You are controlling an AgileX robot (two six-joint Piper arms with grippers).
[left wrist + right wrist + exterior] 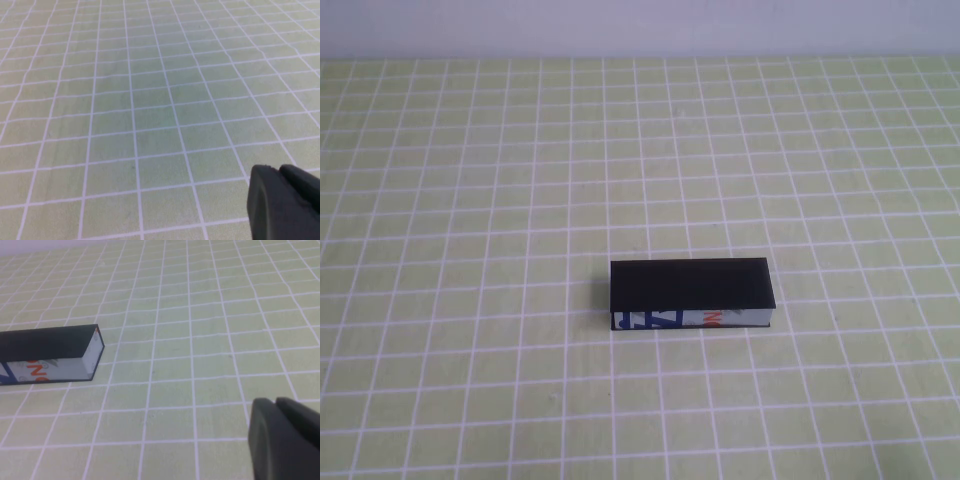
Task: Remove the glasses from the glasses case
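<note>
The glasses case point(690, 292) is a black rectangular box lying shut on the green checked cloth, just right of the table's middle. Its long front side shows blue, white and orange print. The right wrist view shows its end point(50, 355), well away from my right gripper point(280, 410). The glasses are hidden. My left gripper point(280, 175) hangs over bare cloth, with no case in its view. Both grippers have their fingers pressed together and hold nothing. Neither arm shows in the high view.
The green cloth with a white grid point(470, 200) covers the whole table. A pale wall point(640, 25) runs along the far edge.
</note>
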